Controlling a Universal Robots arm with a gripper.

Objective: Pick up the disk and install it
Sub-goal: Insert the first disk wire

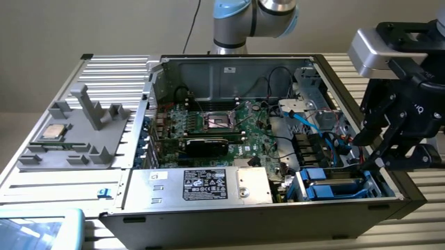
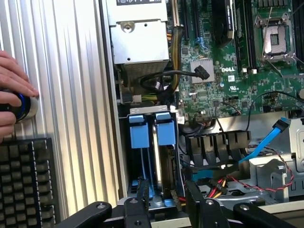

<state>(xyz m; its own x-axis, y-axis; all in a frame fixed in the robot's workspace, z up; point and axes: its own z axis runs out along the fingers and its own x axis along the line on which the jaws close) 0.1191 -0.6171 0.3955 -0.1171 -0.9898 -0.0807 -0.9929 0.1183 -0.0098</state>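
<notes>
Gripper (image 1: 372, 156) hangs over the open computer case (image 1: 243, 224), at the case edge on the exterior view's right, just above the drive bay (image 1: 379, 182). Jaws stand apart and free, not clamped on anything; in the wrist view the two black fingers (image 2: 141, 192) straddle the bay end from above. Robot arm (image 1: 243, 21) rises behind the case's far edge.

Disk (image 1: 332, 188) sits on edge inside the drive bay, in the case's near corner on the exterior view's right. Its blue carrier tab and silver face show in the wrist view, and a second blue carrier (image 2: 141, 133) stands just beside it in the same bay. Which one went in last: cannot tell.

Power supply (image 1: 208, 185) with a black label lies along the case's near edge, beside the bay. Motherboard (image 1: 243, 138) fills the case's middle, with a CPU socket (image 1: 221, 121) open on it. Blue cable (image 1: 303, 117) runs loose near the case's edge on the exterior view's right.

Case rests on a ribbed metal table (image 1: 118, 73). Grey fixture (image 1: 83, 135) sits near the table edge on the exterior view's left, a small silver chip (image 1: 53, 132) lying on it.

A person's hand (image 2: 12, 90) rests on the table, fingers around a round black-and-blue knob (image 2: 23, 107), next to a black keyboard (image 2: 26, 180).
</notes>
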